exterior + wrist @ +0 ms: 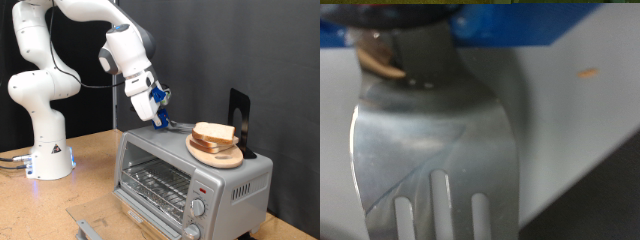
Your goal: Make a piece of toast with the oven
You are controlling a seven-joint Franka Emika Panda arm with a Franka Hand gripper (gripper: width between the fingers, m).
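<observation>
The silver-grey toaster oven (240, 180) stands on the table at the exterior view's right. Its door looks folded down and the wire rack (155, 185) shows inside. Pale bread slices (213, 133) are stacked on a round wooden board (216, 155) on the oven's top. My gripper (159, 115) hangs over the oven's top, left of the bread, shut on the handle of a metal slotted spatula (178, 125). The blade points at the bread and rests on or just above the oven's top. In the wrist view the spatula blade (430, 150) fills the frame over the oven's grey top (570, 130).
Two round knobs (197, 205) sit on the oven's front right. A black upright stand (238, 118) is behind the bread. The robot's white base (45, 150) stands on the wooden table at the exterior view's left. A crumb (587, 72) lies on the oven's top.
</observation>
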